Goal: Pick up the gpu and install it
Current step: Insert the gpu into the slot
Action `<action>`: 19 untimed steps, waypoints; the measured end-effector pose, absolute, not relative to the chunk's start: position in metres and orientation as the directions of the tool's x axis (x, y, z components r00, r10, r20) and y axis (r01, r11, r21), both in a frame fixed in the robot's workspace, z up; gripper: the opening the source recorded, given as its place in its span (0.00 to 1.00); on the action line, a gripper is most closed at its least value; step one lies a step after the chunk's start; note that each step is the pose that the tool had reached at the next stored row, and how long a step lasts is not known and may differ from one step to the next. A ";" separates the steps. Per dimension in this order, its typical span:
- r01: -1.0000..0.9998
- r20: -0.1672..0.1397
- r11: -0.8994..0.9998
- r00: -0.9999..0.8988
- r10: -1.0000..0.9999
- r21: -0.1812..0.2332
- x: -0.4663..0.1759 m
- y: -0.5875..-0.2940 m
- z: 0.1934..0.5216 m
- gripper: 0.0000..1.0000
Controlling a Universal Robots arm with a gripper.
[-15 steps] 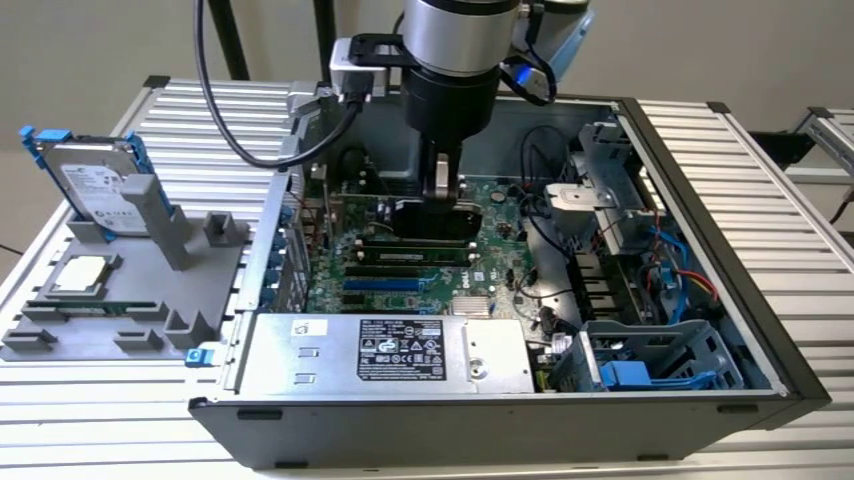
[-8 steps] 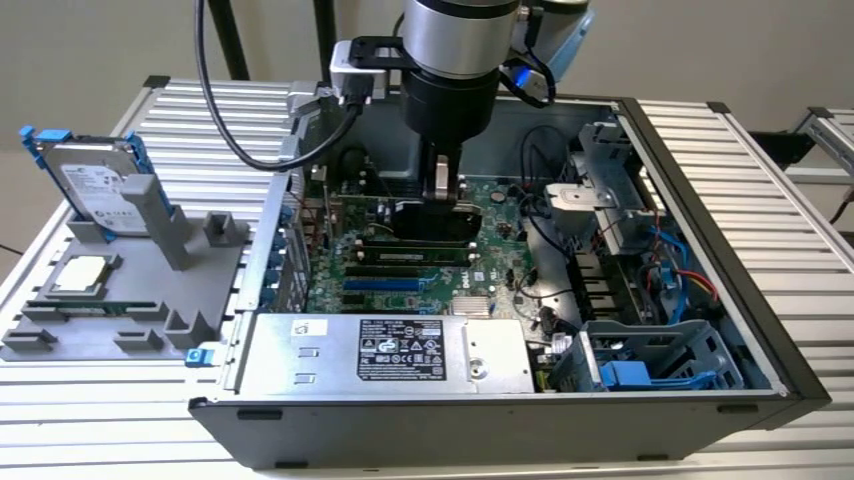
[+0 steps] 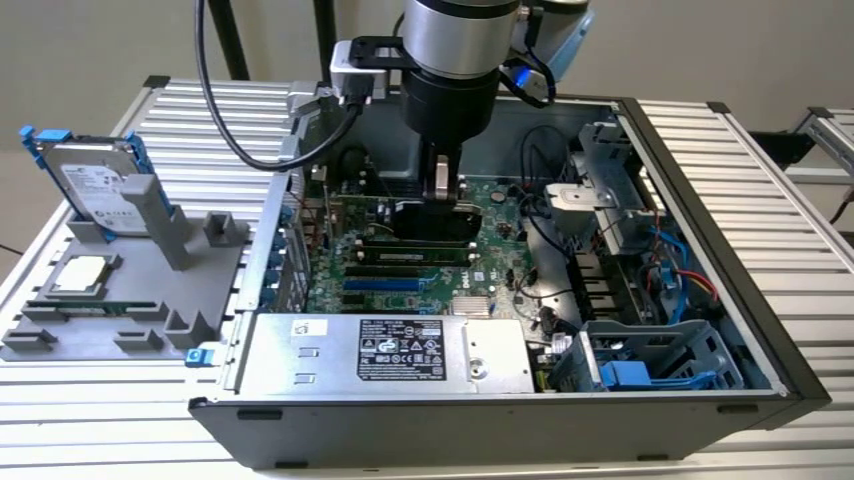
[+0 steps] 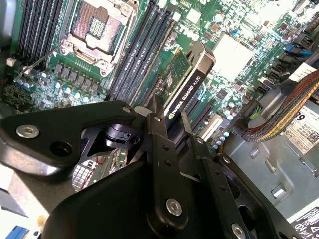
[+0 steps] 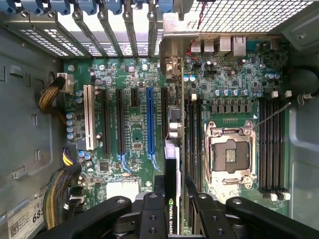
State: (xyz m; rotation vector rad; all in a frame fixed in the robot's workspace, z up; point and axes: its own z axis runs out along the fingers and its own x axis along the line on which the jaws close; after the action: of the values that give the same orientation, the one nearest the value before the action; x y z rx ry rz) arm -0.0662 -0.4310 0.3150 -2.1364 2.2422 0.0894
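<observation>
Jaws pinch the gpu [image 4: 187,84] edge-on, held upright over the motherboard [image 5: 134,84] inside the open computer case [image 3: 694,200]. Case sits on a ribbed metal bench [image 3: 774,170]; grey parts tray [image 3: 120,290] beside it at the exterior view's left.

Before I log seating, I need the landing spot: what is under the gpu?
Under the gpu, held edge-on in the gripper, lies the motherboard with its long black slots beside the blue slot. The card's lower edge and any contact with a slot are covered.
</observation>
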 end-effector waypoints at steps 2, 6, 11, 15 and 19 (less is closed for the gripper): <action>-0.999 -0.071 0.048 -0.049 -0.996 0.012 -0.066 -0.431 0.315 0.00; -0.999 -0.071 0.048 -0.049 -0.996 0.012 -0.066 -0.431 0.315 0.00; -0.999 -0.071 0.048 -0.049 -0.996 0.012 -0.066 -0.433 0.314 0.00; -0.999 -0.071 0.048 -0.049 -0.996 0.012 -0.066 -0.436 0.311 0.00; -0.999 -0.071 0.048 -0.049 -0.996 0.012 -0.066 -0.439 0.309 0.00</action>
State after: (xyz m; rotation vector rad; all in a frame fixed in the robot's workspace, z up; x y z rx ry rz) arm -0.0663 -0.4387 0.3085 -2.1367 2.2425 0.0892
